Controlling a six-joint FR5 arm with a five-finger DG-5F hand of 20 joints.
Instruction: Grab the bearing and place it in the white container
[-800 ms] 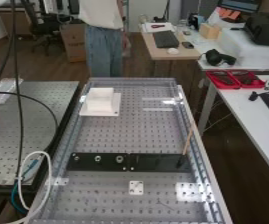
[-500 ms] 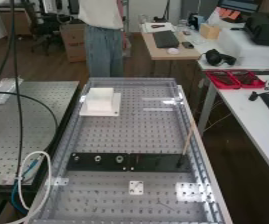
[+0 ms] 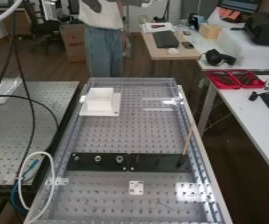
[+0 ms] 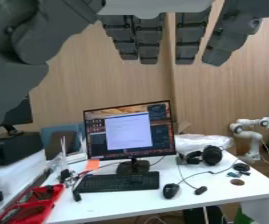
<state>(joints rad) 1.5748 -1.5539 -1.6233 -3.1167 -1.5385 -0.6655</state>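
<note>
Hand (image 4: pixel 148 41) — straight-fingered, partly out of frame

The hand (image 4: pixel 144 40) has straight fingers. A white counter (image 4: pixel 118 205) supports a lit monitor (image 4: pixel 128 131), a keyboard (image 4: pixel 118 183), a mouse (image 4: pixel 170 190) and headphones (image 4: pixel 212 155).

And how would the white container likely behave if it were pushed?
The white container would probably feel stiff, as its walls look straight and flat. It seems unlikely to tip or roll, given its boxy shape and the wide flat base under it.
</note>
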